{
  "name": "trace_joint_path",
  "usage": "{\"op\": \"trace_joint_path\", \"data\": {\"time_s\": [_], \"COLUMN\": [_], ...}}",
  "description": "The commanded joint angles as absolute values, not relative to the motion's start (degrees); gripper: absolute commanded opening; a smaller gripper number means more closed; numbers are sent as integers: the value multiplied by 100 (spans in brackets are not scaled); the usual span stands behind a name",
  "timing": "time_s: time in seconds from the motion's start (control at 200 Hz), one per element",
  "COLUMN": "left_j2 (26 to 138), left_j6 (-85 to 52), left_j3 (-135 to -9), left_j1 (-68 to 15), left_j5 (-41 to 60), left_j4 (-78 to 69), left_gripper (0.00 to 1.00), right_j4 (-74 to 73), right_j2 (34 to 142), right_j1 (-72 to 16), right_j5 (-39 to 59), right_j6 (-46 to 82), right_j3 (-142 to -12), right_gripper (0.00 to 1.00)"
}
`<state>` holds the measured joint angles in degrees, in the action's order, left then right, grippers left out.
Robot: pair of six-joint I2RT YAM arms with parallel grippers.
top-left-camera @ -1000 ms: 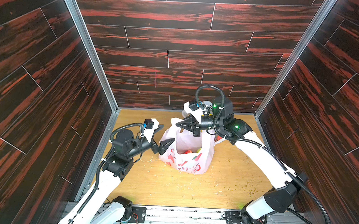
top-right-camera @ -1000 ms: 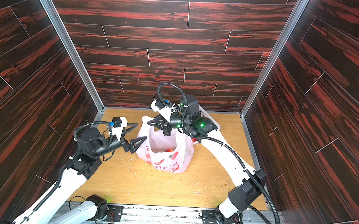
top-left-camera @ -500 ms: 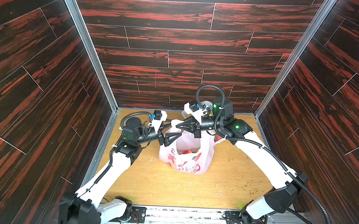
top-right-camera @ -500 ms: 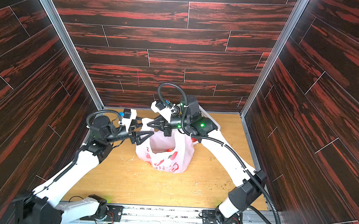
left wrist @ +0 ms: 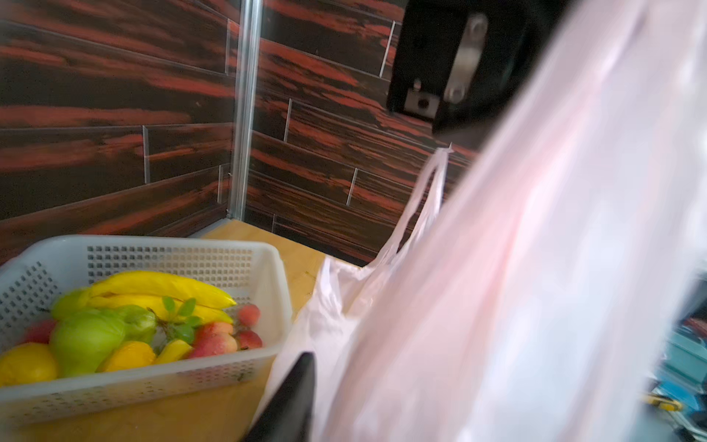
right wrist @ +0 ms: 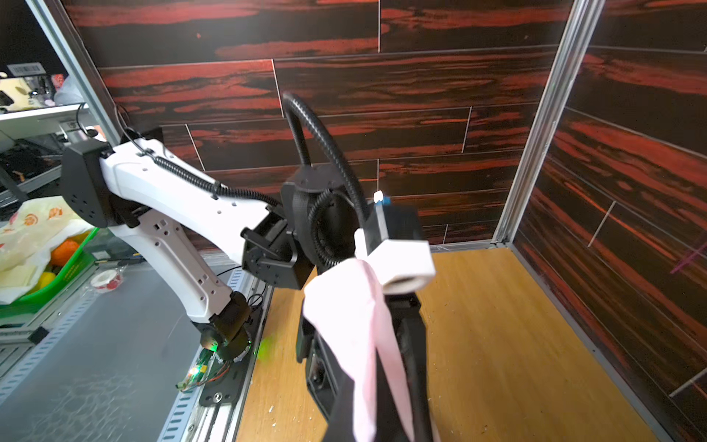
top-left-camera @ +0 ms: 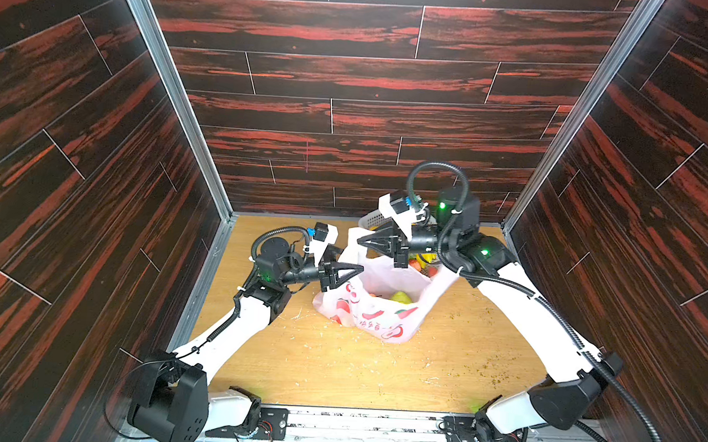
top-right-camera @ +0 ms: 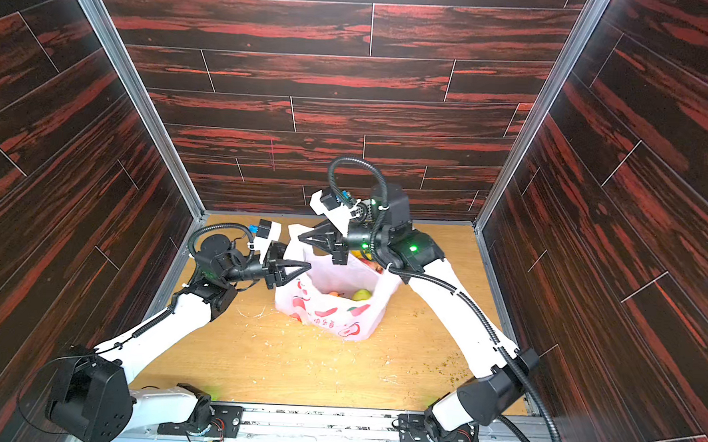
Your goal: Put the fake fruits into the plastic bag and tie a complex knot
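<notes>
L gripper (top-left-camera: 356, 268) at bag's (top-left-camera: 376, 319) left rim; can't tell if it's pinched anything. Bag sits mid-surface (top-left-camera: 336, 375), mouth open, fruit (top-left-camera: 400, 297) inside. R gripper (top-left-camera: 361, 242) clenched on strap (right wrist: 367, 325), held up. Risk: L bite misses thin film, rim slips, bag sags & spills.

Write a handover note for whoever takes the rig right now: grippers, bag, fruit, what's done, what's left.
Right gripper: shut on one strap handle of the plastic bag, holding it up.
Left gripper: at the bag's rim on its own side. Cannot tell whether it is clamped on the film.
The bag stands open on the table. A few fake fruits are inside, a green one showing.
The white basket beyond the bag, toward the back wall, holds many fruits, bananas among them.
Done: some fruit bagged.
Left: move the rest, then tie the handles. No knot yet.
</notes>
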<state>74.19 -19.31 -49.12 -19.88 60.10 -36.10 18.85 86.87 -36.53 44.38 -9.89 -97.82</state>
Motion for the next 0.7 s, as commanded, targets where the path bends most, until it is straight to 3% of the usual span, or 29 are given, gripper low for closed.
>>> {"op": "trace_joint_path", "data": {"time_s": [0.0, 0.2, 0.356, 0.391, 0.496, 0.696], "left_j2": [7247, 7092, 7042, 7025, 6955, 6908], "left_j6": [-1884, -1748, -1712, -1710, -1679, -1748], "left_j3": [-4802, -4597, -4570, -4554, -4471, -4408], "left_j1": [-2055, -2110, -2118, -2123, -2118, -2118], "left_j5": [6135, 6006, 5725, 5622, 5340, 5096], "left_j4": [-3705, -3693, -3578, -3569, -3490, -3432], "left_gripper": [40, 26, 4, 0, 0, 0], "right_j4": [1634, 1651, 1804, 1889, 2047, 1831], "right_j2": [8424, 8434, 8424, 8405, 8220, 7192], "right_j1": [-3581, -3530, -3496, -3473, -3318, -2371], "right_j5": [4563, 4529, 4376, 4319, 4009, 3827], "right_j6": [-913, -870, -858, -867, -870, -615], "right_j3": [-9693, -9641, -9736, -9776, -9761, -8854], "right_gripper": [0, 0, 1, 8, 38, 71]}}
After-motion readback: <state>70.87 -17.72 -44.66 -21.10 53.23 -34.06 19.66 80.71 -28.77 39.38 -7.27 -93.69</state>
